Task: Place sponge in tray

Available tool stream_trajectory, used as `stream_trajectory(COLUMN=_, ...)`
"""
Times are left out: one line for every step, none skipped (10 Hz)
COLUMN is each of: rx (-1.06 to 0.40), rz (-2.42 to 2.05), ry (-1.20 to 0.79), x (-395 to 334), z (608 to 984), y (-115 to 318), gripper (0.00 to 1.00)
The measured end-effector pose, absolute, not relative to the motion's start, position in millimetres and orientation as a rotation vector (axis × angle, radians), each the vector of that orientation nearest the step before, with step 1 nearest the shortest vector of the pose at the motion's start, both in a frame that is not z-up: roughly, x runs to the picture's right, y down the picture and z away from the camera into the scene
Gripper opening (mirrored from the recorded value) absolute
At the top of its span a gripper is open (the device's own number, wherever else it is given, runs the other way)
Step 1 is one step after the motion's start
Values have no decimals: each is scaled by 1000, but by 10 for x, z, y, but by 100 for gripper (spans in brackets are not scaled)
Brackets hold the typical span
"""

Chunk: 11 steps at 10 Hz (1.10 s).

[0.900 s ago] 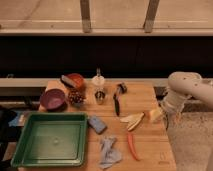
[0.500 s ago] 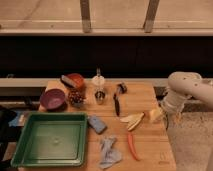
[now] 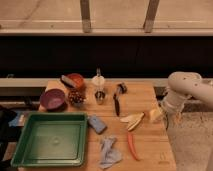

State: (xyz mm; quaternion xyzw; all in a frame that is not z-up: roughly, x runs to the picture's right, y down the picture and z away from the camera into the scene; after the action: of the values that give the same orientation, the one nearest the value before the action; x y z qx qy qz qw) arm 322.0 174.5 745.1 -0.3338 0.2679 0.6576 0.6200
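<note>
A blue sponge (image 3: pixel 97 124) lies flat on the wooden table (image 3: pixel 150 150), just off the right rim of the green tray (image 3: pixel 20 150). The tray sits at the table's front left and holds nothing. My white arm (image 3: pixel 184 89) reaches in from the right. Its gripper (image 3: pixel 161 111) hangs at the table's right edge, far from the sponge and next to a pale yellow block (image 3: pixel 154 115). I cannot tell whether the gripper touches the block.
A purple bowl (image 3: pixel 52 99), a red bowl (image 3: pixel 76 80), a white bottle (image 3: pixel 98 81), a small cup (image 3: pixel 100 96) and a knife (image 3: pixel 116 104) stand behind the tray. Banana peel (image 3: pixel 132 120), a carrot (image 3: pixel 132 145) and a grey-blue cloth (image 3: pixel 109 152) lie between sponge and gripper.
</note>
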Motion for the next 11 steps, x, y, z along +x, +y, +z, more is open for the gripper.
stream_trajectory(rx=-767, rz=1512, ry=616, x=3220, z=7451, y=1744, gripper=80)
stream_trajectory(rx=-767, rz=1512, ry=616, x=3220, z=7451, y=1744, gripper=80)
stream_trajectory(rx=-767, rz=1512, ry=616, x=3220, z=7451, y=1745, gripper=80)
stream_trajectory(rx=-768, rz=1512, ry=616, x=3220, z=7451, y=1745, gripper=80)
stream_trajectory(rx=-767, rz=1512, ry=616, x=3220, z=7451, y=1745, gripper=80)
stream_trajectory(rx=-767, rz=1512, ry=616, x=3220, z=7451, y=1745, gripper=80)
stream_trajectory(rx=-767, rz=1512, ry=616, x=3220, z=7451, y=1745, gripper=80)
stream_trajectory(rx=-768, rz=1512, ry=616, x=3220, z=7451, y=1745, gripper=80)
stream_trajectory(rx=-767, rz=1513, ry=615, x=3221, z=7451, y=1748, gripper=80)
stream_trajectory(rx=-763, rz=1509, ry=608, x=3224, z=7447, y=1751, gripper=80)
stream_trajectory(rx=-738, rz=1474, ry=598, x=3208, z=7414, y=1749, gripper=80)
